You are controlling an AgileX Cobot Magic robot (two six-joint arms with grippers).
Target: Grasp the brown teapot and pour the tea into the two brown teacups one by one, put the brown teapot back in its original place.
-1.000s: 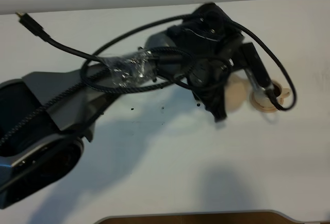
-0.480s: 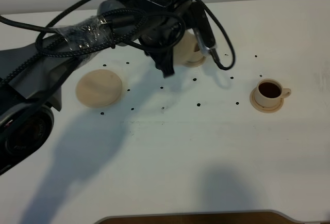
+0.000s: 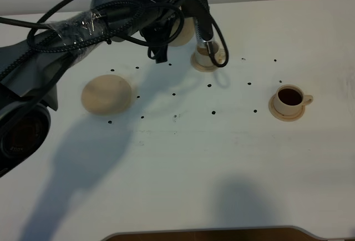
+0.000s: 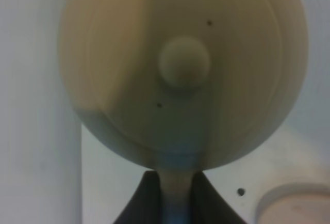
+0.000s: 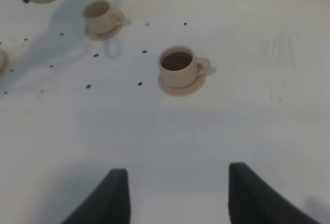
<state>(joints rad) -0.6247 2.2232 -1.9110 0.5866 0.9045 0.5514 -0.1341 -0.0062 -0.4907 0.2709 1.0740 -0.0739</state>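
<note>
The squat round ceramic teapot [image 4: 183,69] is plain beige-tan all over, lid knob included. The small ceramic teacup on its saucer [image 3: 289,98], at three o'clock on the table, is the same beige-tan and holds dark brown liquid. The second small ceramic teacup [image 5: 98,15], toward twelve o'clock, matches it and is pale inside. The wide flat round saucer [image 3: 106,94] at nine o'clock is unpatterned tan. The flat table [image 3: 222,157] is white, dotted with small black marks. The left arm [image 3: 39,80] is grey, draped in black braided cables [image 3: 66,30] under glossy clear wrap. The left claw [image 4: 175,198] and right claw [image 5: 178,193] are black.
</note>
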